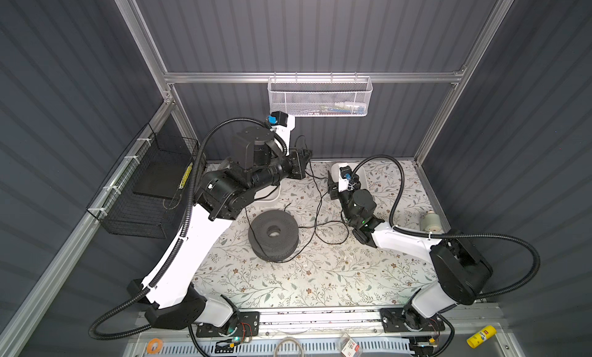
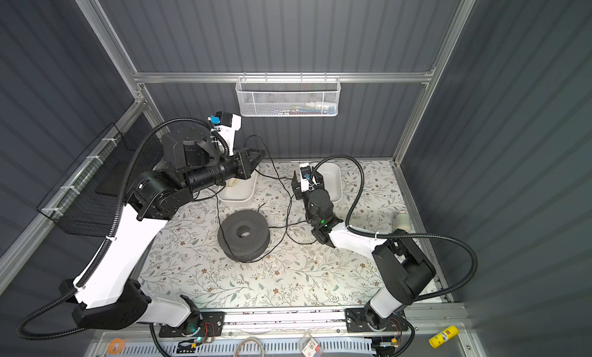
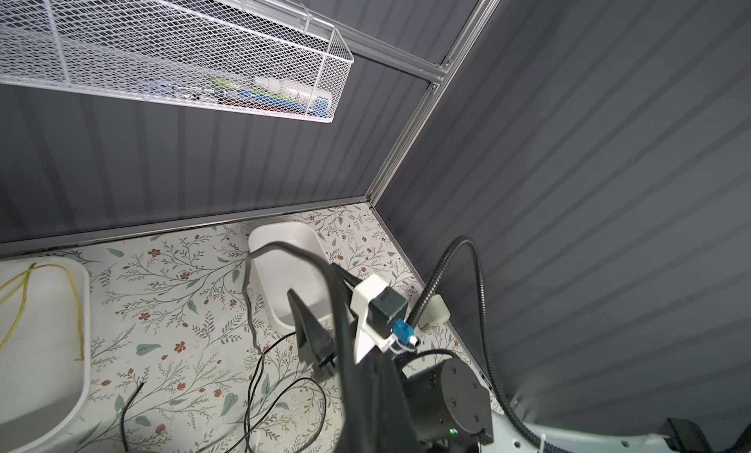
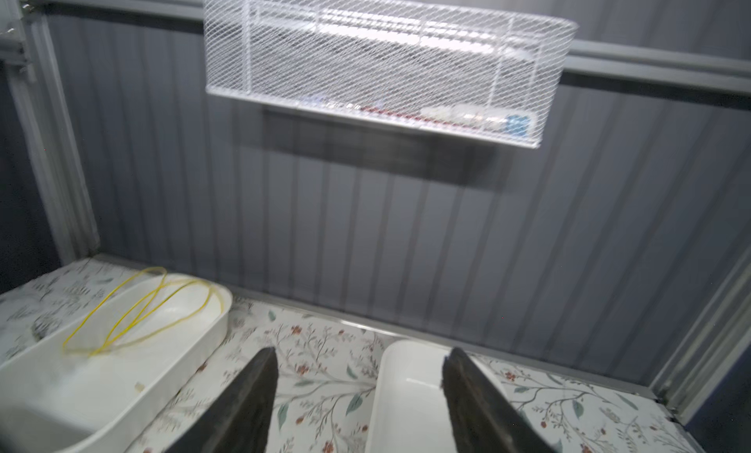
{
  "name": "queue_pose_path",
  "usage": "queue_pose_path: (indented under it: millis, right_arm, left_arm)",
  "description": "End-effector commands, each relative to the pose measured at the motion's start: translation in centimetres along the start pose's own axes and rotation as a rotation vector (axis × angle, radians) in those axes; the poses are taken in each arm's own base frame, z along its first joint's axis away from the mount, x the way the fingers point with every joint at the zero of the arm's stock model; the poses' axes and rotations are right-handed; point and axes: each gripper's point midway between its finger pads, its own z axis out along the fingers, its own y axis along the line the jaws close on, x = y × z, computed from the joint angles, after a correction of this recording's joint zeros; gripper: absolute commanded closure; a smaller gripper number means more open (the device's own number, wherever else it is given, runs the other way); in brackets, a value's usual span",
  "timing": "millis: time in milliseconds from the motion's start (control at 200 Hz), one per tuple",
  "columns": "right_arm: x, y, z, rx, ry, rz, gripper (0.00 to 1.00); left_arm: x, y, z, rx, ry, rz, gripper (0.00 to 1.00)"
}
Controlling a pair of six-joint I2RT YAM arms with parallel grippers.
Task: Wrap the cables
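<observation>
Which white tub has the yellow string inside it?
The left tub: a yellow cord loops inside it. The right tub shows only bare white inside.

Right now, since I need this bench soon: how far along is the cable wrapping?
Early. Done: little; one strand of the cable just lies across the spool. In hand: the left gripper is shut on the cable, raised above the table. Left: nearly all; loose loops sprawl on the table, and the right gripper is open, empty.
</observation>
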Motion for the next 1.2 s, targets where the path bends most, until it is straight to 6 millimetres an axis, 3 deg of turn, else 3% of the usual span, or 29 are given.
queue_pose_path:
  millis: [0, 85, 160, 255, 370, 550, 690, 830, 970, 1075, 1195]
  right_arm:
    - [-5.6, -3.2, 0.7, 0.148, -0.135, 0.032, 0.43]
    - [-6.2, -4.7, 1.3, 0.169, -0.116, 0.009, 0.56]
    - [-6.4, -7.3, 1.8, 0.198, -0.087, 0.009, 0.62]
    - [-7.3, -11.6, 2.4, 0.248, -0.063, 0.026, 0.62]
    - [-10.0, -16.3, 3.1, 0.324, -0.071, 0.029, 0.62]
    - [-13.7, -20.9, 3.7, 0.368, -0.063, 0.029, 0.57]
    - [-15.5, -22.2, 3.5, 0.366, -0.065, 0.034, 0.58]
    - [-16.1, -22.1, 2.8, 0.349, -0.061, 0.037, 0.66]
    - [-15.2, -22.8, 2.3, 0.381, -0.031, 0.042, 0.72]
    - [-14.4, -24.6, 2.1, 0.437, 0.007, 0.030, 0.73]
    - [-12.4, -27.6, 1.3, 0.508, 0.062, 0.078, 0.74]
  left_arm:
    - [-0.6, 0.2, -2.0, -0.023, -0.023, 0.003, 1.00]
    - [-0.8, 0.6, -2.5, -0.047, -0.027, 0.019, 1.00]
    - [-1.2, 0.8, -3.2, -0.071, -0.037, 0.034, 1.00]
    - [-1.6, 0.6, -3.8, -0.070, -0.045, 0.043, 1.00]
    - [-2.0, 0.6, -4.4, -0.078, -0.051, 0.054, 1.00]
    - [-3.5, 1.2, -6.6, -0.143, -0.102, 0.089, 1.00]
    - [-5.8, 1.7, -9.3, -0.225, -0.157, 0.142, 1.00]
    - [-7.5, 2.7, -11.4, -0.316, -0.227, 0.175, 1.00]
    - [-8.7, 3.7, -12.9, -0.403, -0.294, 0.200, 1.00]
    - [-9.6, 4.0, -14.3, -0.439, -0.337, 0.210, 1.00]
    - [-9.4, 4.6, -13.4, -0.477, -0.312, 0.233, 1.00]
